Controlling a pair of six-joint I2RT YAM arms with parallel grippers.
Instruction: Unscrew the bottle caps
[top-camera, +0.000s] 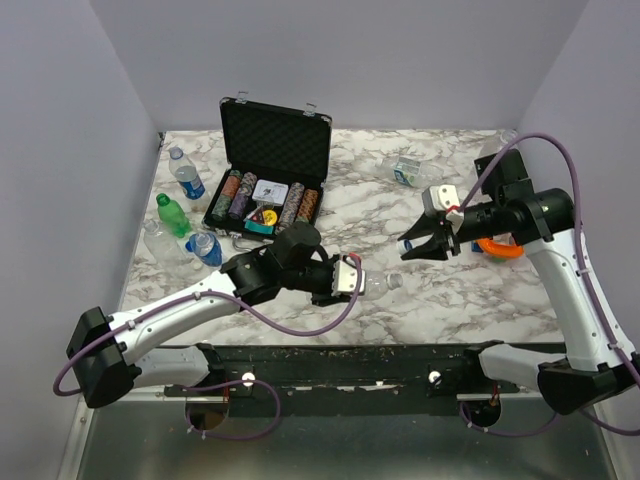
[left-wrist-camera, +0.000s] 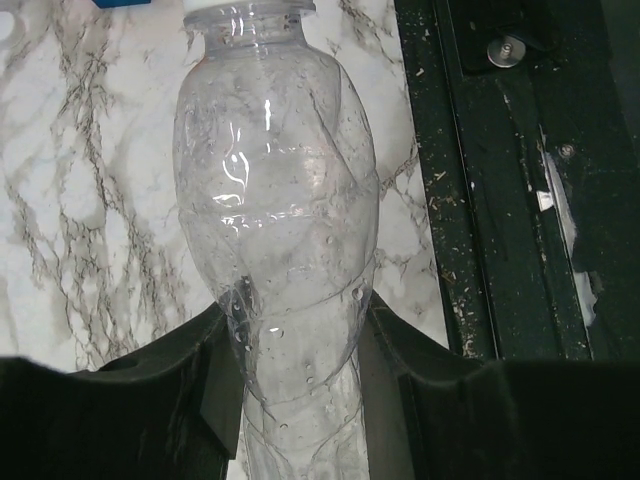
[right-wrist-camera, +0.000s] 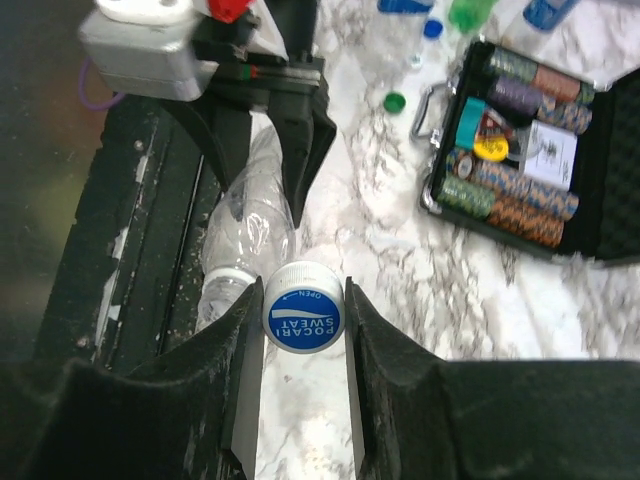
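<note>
One round white-and-blue plastic cap (right-wrist-camera: 303, 320) pinched in right tool (right-wrist-camera: 303, 300), off clear plastic bottle (left-wrist-camera: 275, 230) gripped by left tool (left-wrist-camera: 295, 335); release low.

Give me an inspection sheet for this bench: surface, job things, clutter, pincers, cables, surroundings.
Surface: marble-pattern table, nothing else seen.
Job's things: clear bottle uncapped; Pocari Sweat cap off it; loose green cap; more bottles at left.
Clutter: open chip case.
Pincers: left pincer shut on clear bottle; right pincer shut on Pocari Sweat cap.
Cables: purple cables looping off both arms.
Surroundings: pale walls; black rail at near edge.
</note>
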